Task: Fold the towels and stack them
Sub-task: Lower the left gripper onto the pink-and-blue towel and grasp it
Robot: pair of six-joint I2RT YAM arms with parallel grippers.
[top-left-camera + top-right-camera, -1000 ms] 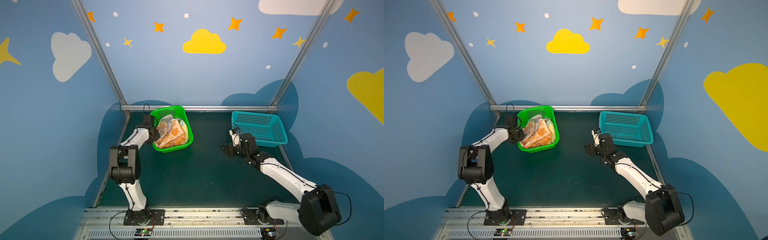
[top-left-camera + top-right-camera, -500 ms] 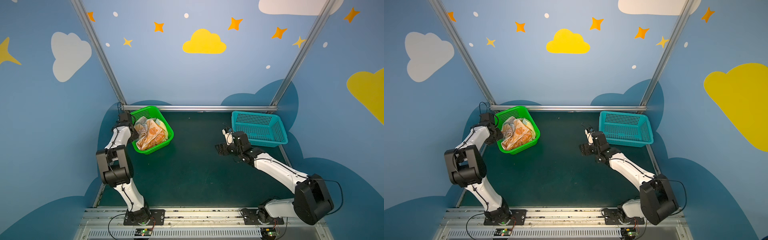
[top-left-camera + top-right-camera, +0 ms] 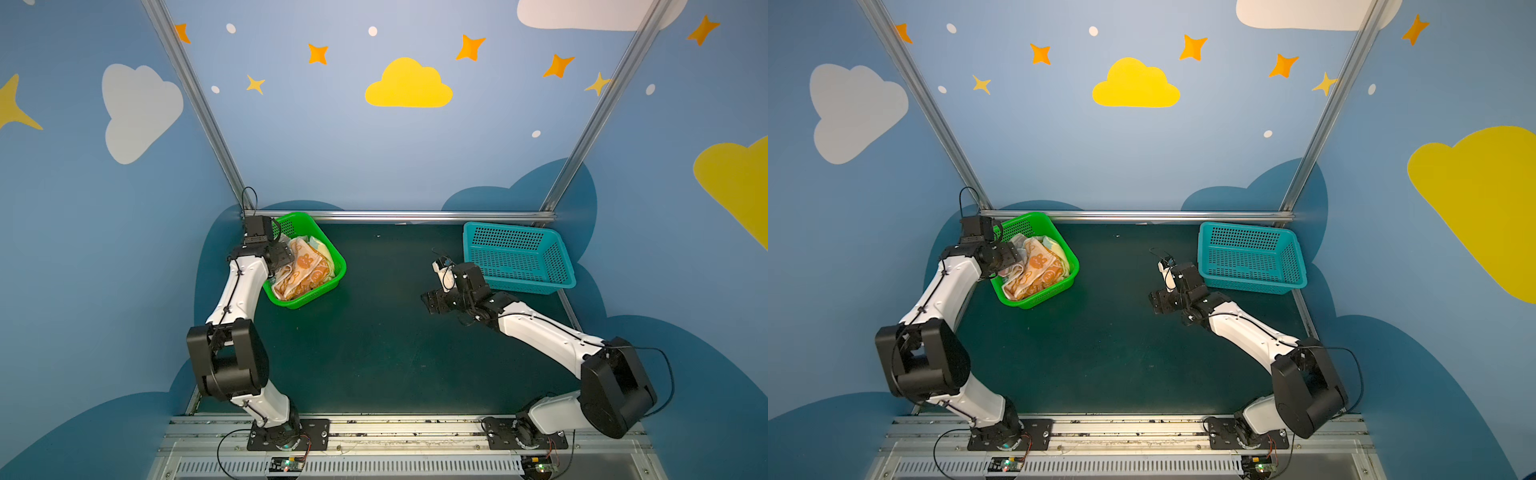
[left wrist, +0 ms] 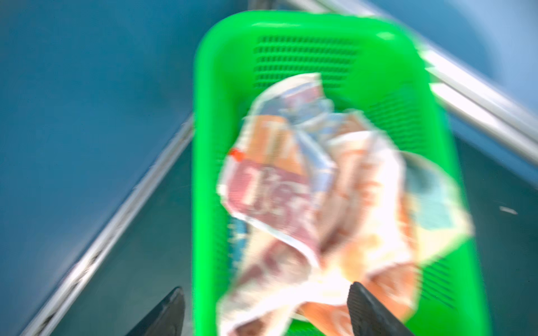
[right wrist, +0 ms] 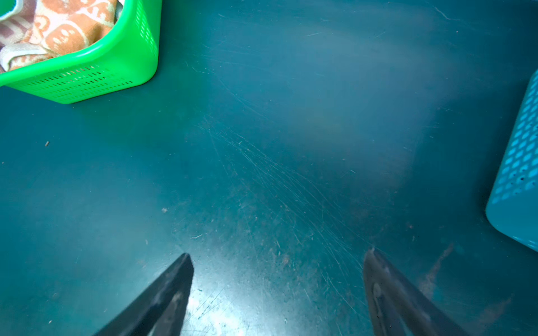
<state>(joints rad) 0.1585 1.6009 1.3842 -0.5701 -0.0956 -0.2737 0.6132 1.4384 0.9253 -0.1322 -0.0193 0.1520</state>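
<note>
Dark-green scratched mat (image 3: 374, 332) | blue walls (image 3: 374, 166) | towels (image 3: 305, 268) in green basket (image 3: 309, 297)

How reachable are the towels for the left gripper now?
Likely yes: left gripper is open at the towels, nothing covering them. Its jaws straddle the green basket wall, so it may need shifting inward.

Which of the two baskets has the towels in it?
The green basket, back left by the left arm, with the crumpled towels piled inside. The teal basket, back right, holds nothing.
</note>
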